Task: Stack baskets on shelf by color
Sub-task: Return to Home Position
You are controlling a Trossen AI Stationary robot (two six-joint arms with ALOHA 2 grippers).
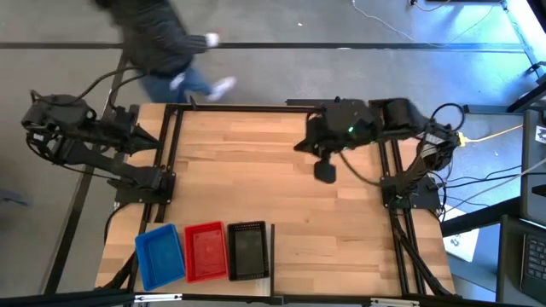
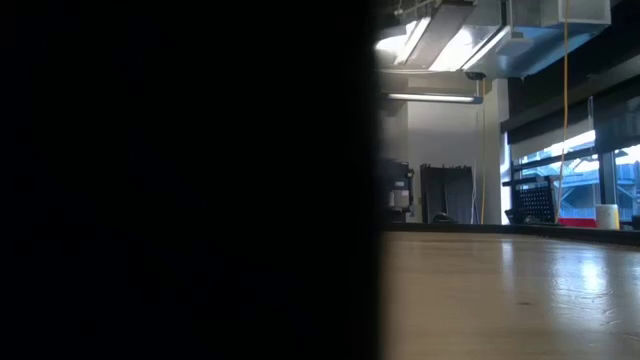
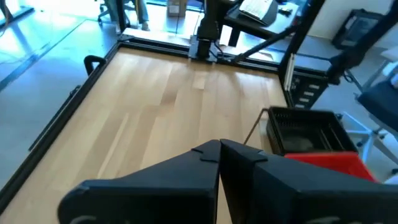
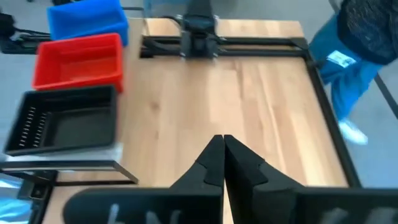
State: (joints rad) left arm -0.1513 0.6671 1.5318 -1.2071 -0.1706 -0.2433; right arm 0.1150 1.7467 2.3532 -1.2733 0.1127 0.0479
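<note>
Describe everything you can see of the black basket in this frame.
The black basket is a rectangular open-topped plastic bin with slotted mesh walls and looks empty. It stands upright at the table edge along the bottom of the high view, at the right end of a row, close beside the red basket. From above I cannot tell whether others are stacked beneath it.

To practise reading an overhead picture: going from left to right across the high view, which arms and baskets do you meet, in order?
left arm → blue basket → red basket → black basket → right arm
</note>
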